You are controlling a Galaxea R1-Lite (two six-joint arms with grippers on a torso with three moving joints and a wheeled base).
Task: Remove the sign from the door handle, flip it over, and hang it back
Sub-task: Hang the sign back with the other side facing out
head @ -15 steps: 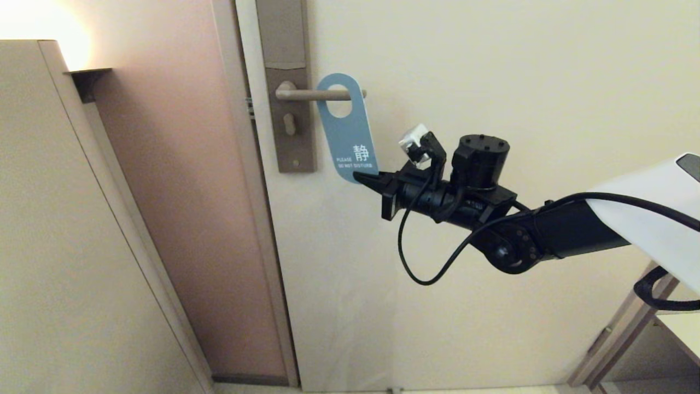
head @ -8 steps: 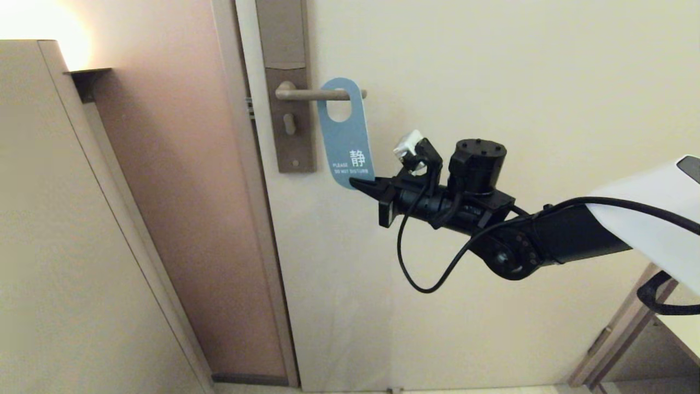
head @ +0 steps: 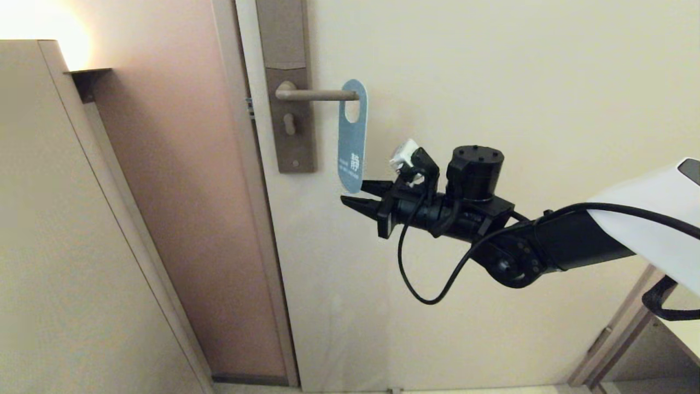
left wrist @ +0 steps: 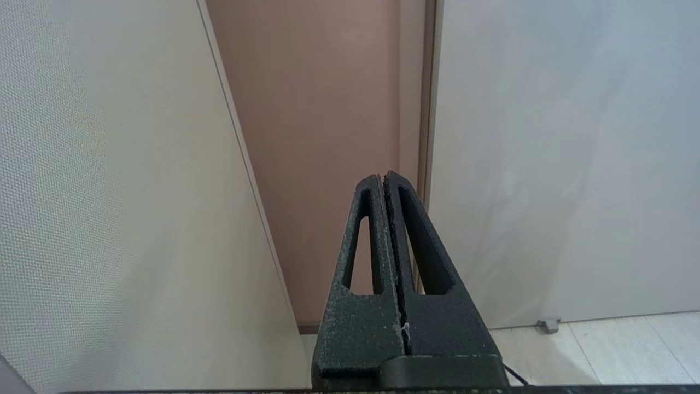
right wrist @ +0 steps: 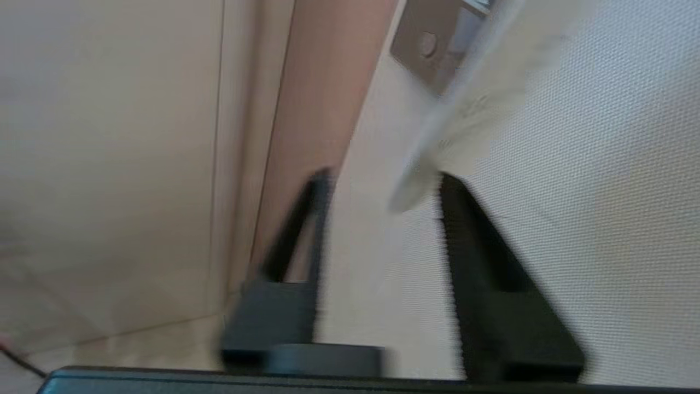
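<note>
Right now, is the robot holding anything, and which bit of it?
Nothing. The right gripper is open beside the sign's bottom end; the sign hangs on the door handle.

Cream door (head: 492, 82), plain and matte, filling the right and centre of the head view; tall brown metal plate (head: 284, 82) fixed near its left edge. Beige door frame (head: 240, 191) running top to bottom beside it. Dusky pink wall panel (head: 180, 191) to the left of the frame, lit warm. Pale beige cabinet side (head: 60, 246) at far left, its right edge slanting. Small dark bracket (head: 87, 82) just beside the cabinet's top corner. Bright warm lamp glow (head: 33, 27) in the upper left corner. Light tiled floor (left wrist: 601, 350) at the door's foot, with a small metal door stop (left wrist: 548, 325). Wooden furniture edge (head: 618, 339) at lower right.
</note>
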